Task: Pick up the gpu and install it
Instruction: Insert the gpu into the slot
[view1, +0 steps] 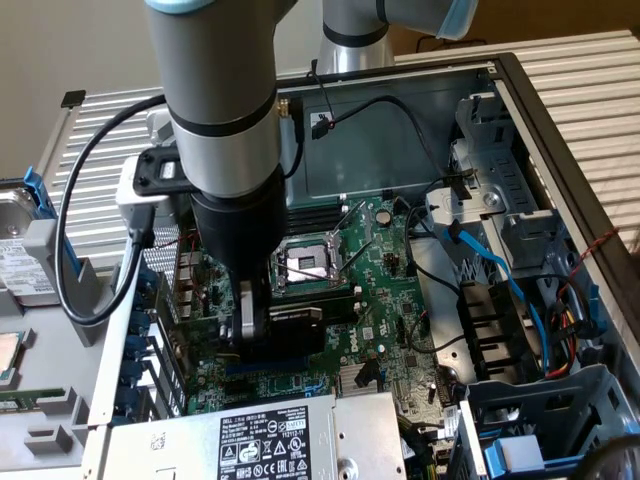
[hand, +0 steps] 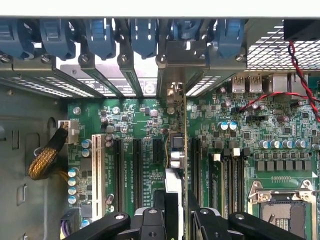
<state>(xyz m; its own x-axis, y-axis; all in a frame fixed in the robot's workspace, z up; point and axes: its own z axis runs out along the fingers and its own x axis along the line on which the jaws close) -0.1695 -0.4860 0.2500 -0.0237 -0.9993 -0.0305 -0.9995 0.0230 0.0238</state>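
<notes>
Inside an open computer case, the robot arm's gripper reaches down over the green motherboard, its fingers narrowed onto the gpu and clamping the card on edge between them. In the wrist view the gpu stands upright, seen edge-on as a thin board among the black expansion slots, its silver end bracket up against the row of blue slot latches. The bare processor socket lies just beyond the card, on the wrist view's right, and a labelled power supply sits along the near edge.
</notes>
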